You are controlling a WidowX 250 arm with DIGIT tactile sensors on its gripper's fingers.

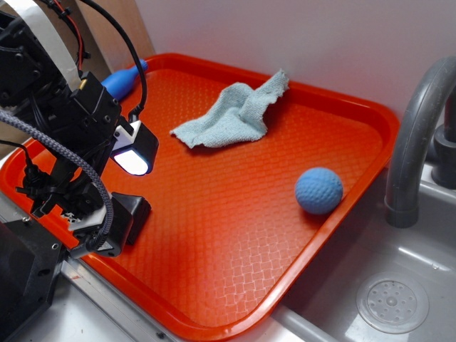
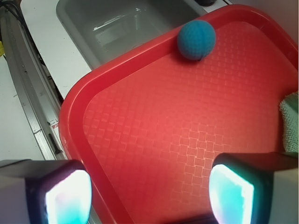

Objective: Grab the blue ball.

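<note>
The blue ball (image 1: 318, 190), small and dimpled, rests on the red tray (image 1: 235, 271) close to its right rim. In the wrist view the blue ball (image 2: 196, 39) lies far ahead against the tray's (image 2: 154, 121) far rim. My gripper (image 1: 135, 187) hovers over the tray's left side, a long way from the ball. It is open, with nothing between its two glowing pads (image 2: 230, 195), and the gripper (image 2: 149, 198) shows only bare tray between them.
A crumpled pale blue-green cloth (image 1: 234, 112) lies at the tray's back. A bright blue bottle-shaped toy (image 1: 122, 79) sits at the back left corner, partly behind my arm. A grey sink (image 1: 385, 299) with a faucet (image 1: 415, 135) adjoins the tray's right side.
</note>
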